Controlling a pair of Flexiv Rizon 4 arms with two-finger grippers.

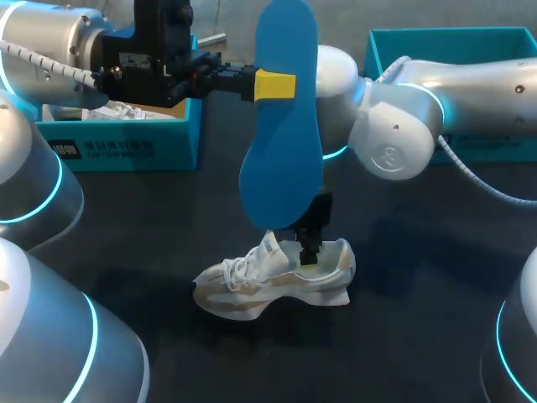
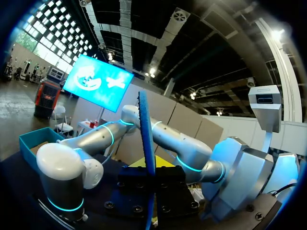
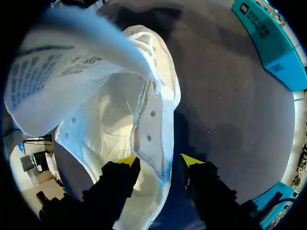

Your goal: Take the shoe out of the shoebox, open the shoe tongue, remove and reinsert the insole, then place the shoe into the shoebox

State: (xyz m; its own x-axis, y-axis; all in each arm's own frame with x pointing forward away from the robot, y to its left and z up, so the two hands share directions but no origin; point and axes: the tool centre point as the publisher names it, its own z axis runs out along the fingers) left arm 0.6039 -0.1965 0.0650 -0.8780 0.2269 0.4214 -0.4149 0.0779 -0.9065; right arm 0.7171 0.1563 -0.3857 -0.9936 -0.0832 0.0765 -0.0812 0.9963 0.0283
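Aloft: blue insole, upright, clamped in left gripper. Below: white shoe, collar straddled by right gripper; hold indeterminate.

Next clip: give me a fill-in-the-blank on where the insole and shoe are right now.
1. The left gripper holds the insole, whose colour is ___.
2. The shoe stands on the ___.
3. The right gripper has one finger inside the shoe, the other ___ it.
Missing words: blue; table; outside.
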